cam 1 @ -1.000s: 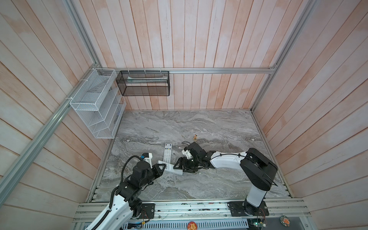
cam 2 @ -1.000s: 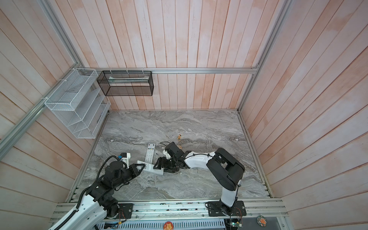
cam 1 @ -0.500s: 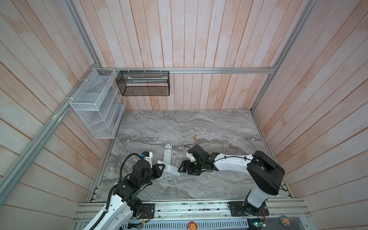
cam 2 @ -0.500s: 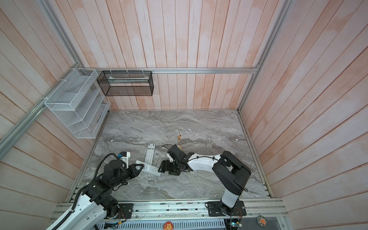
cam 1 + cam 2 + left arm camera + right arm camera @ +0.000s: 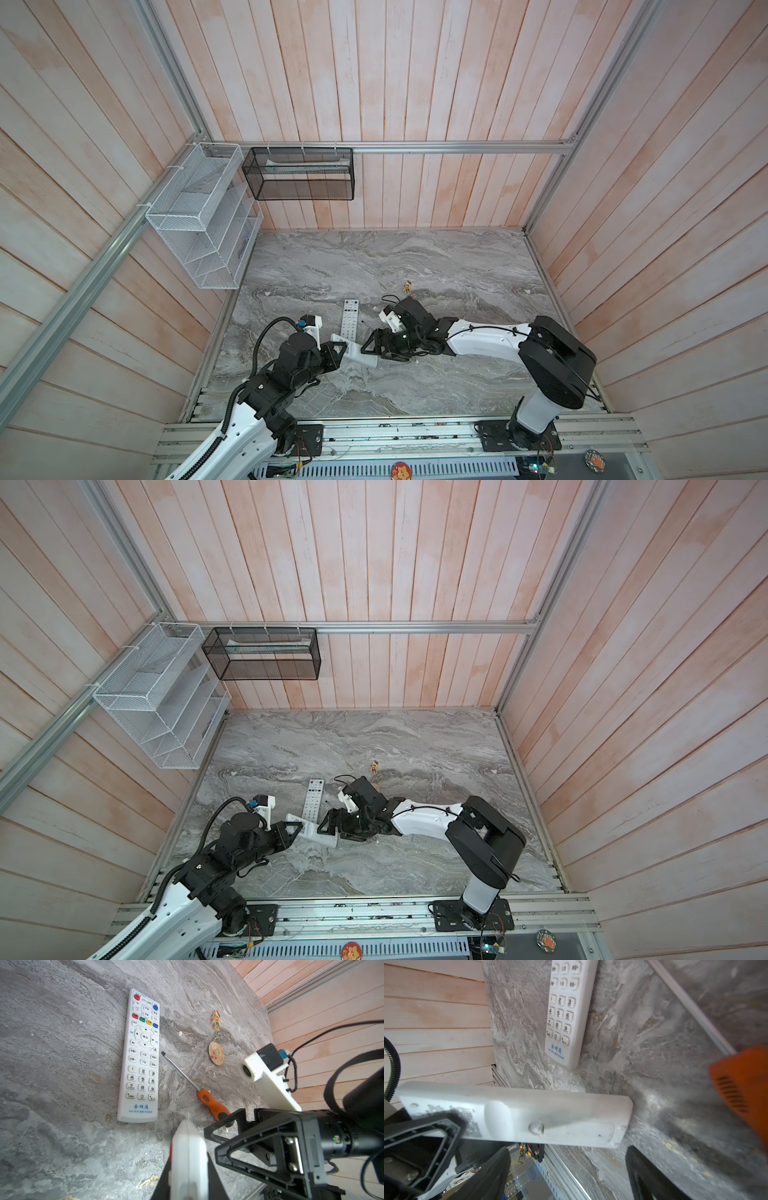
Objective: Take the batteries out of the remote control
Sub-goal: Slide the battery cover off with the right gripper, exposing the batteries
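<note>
The worktop (image 5: 415,257) is grey, veined like marble. The lying remote (image 5: 141,1057) is white with red, blue, green and yellow keys and blue lettering; the held remote (image 5: 517,1113) shows a white back with grey print. The screwdriver (image 5: 207,1101) has an orange, black-tipped handle.

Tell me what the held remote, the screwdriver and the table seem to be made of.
The held remote looks like matte white plastic: moulded cover seam, grey scuffs. The screwdriver has an orange handle, probably plastic or rubber by its ribbed patch, and a thin shaft with a metal sheen. The table looks like grey veined marble; stone or print, I cannot tell.
</note>
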Controlling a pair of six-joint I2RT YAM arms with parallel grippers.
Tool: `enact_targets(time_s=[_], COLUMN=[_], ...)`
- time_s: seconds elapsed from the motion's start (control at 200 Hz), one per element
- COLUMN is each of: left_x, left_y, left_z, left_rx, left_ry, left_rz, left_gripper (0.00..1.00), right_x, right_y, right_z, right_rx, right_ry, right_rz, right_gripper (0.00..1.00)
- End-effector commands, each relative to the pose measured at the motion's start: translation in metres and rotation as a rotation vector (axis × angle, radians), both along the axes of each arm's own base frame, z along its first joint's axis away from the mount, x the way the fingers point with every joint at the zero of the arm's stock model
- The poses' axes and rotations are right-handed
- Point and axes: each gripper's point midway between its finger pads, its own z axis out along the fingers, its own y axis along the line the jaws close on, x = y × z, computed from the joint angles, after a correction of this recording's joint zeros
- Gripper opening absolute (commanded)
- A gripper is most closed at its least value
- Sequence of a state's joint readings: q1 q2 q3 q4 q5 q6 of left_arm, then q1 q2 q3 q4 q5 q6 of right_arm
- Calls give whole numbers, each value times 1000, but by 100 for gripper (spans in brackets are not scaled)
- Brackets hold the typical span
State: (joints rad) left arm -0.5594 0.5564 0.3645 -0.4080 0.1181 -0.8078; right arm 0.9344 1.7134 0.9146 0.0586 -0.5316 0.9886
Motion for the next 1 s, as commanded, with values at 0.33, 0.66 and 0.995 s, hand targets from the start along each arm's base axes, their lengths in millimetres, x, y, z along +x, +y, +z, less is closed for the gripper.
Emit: enact_targets(time_s=[0.33, 0.66, 0.995], left_x=[2, 0, -1], left_y=[-1, -5, -6], left_z=[4, 3, 5], left_rx=[5, 8, 9], left_ry=[-20, -18, -22], left_rz=[3, -7, -8], left_gripper=[0, 0, 0], right_x=[0, 4, 5], right_y=[8, 13, -3], right_z=[-20, -15, -45], right_rx=[-20, 4, -159], right_ry=[51, 42, 41], right_rz=[-9, -15, -20], right_gripper=[86, 86, 82])
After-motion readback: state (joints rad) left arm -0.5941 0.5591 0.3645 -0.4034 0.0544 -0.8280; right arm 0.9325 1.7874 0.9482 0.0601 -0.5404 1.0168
